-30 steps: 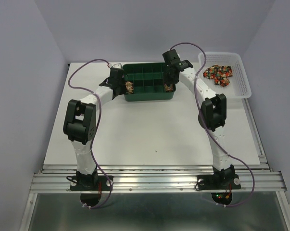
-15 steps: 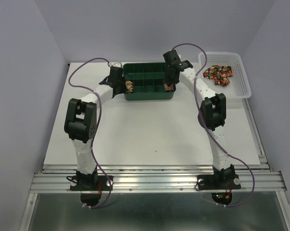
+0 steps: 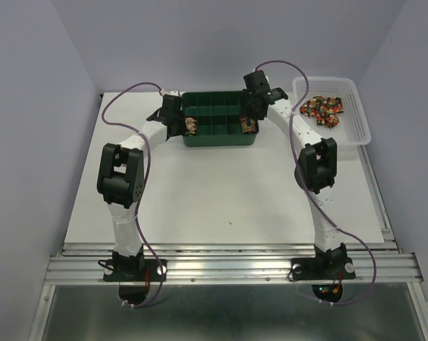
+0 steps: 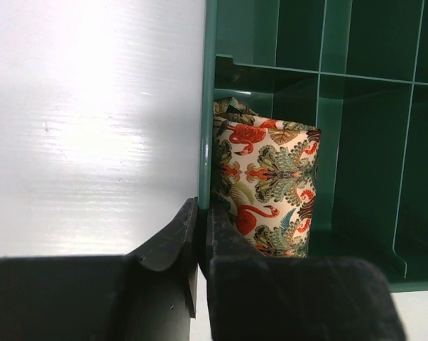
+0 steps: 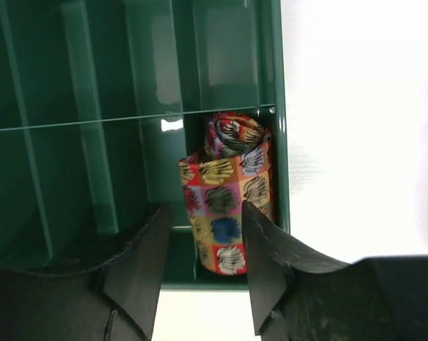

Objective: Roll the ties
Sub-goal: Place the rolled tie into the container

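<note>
A rolled tie with a flamingo print (image 4: 267, 188) stands in the near left compartment of the green divided box (image 3: 217, 138); it shows in the top view (image 3: 191, 126) too. My left gripper (image 4: 201, 224) is shut on the box's left wall (image 4: 207, 106), just beside that roll. A second rolled tie, printed in coloured squares (image 5: 228, 192), stands in the near right corner compartment (image 3: 250, 126). My right gripper (image 5: 203, 249) is open, its fingers (image 5: 139, 259) on either side of this roll and clear of it. Loose ties (image 3: 323, 108) lie in the white basket.
The white basket (image 3: 359, 124) stands at the far right of the white table (image 3: 221, 192), just right of the right arm. The green box has several empty compartments (image 5: 72, 64). Purple cables loop over both arms.
The green box and both grippers have shifted slightly toward the far edge of the table. The left gripper stays shut on the box wall; the right stays open.
</note>
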You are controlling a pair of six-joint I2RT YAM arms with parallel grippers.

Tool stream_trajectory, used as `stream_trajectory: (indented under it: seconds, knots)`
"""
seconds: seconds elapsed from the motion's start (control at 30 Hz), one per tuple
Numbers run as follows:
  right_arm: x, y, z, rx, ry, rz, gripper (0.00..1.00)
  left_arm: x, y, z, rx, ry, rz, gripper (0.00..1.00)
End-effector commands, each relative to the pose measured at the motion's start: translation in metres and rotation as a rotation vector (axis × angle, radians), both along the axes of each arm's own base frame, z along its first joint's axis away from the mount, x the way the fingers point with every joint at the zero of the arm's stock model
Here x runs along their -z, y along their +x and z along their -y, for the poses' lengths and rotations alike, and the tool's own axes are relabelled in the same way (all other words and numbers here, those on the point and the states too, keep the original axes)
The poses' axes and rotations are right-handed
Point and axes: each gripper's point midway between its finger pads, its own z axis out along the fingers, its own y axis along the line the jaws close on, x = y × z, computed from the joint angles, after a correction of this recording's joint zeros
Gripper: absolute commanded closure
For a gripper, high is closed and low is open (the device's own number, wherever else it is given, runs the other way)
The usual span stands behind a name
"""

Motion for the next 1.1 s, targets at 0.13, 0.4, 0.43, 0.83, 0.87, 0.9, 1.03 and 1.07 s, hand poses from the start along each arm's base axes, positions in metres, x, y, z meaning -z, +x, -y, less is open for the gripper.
stream_trajectory:
  seconds: [0.13, 0.4, 0.43, 0.83, 0.87, 0.9, 1.03, 1.07]
  knots:
    - [-0.145, -0.013, -0.002, -0.011, 0.195, 0.299, 0.37, -0.111, 0.018, -0.029, -0.119, 0.025, 0.167, 0.54]
    - [-0.183, -0.060, 0.035, 0.068, 0.178, 0.379, 0.00, -0.170, 0.000, -0.042, -0.147, 0.045, 0.179, 0.02]
    - [-0.186, -0.068, 0.044, 0.098, 0.165, 0.384, 0.00, -0.176, -0.005, -0.041, -0.130, 0.027, 0.182, 0.02]
    - [-0.169, -0.205, 0.156, 0.462, 0.103, 0.457, 0.00, -0.253, -0.140, -0.081, -0.263, -0.143, 0.421, 0.01]
    - [-0.175, -0.215, 0.160, 0.471, 0.130, 0.480, 0.00, -0.254, -0.150, -0.089, -0.301, -0.146, 0.433, 0.01]
    - [-0.165, -0.222, 0.162, 0.470, 0.125, 0.469, 0.00, -0.243, -0.154, -0.090, -0.323, -0.156, 0.413, 0.01]
    - [-0.163, -0.238, 0.171, 0.469, 0.126, 0.491, 0.00, -0.231, -0.170, -0.094, -0.348, -0.180, 0.402, 0.01]
    - [-0.165, -0.241, 0.173, 0.469, 0.121, 0.497, 0.00, -0.234, -0.175, -0.096, -0.355, -0.191, 0.414, 0.01]
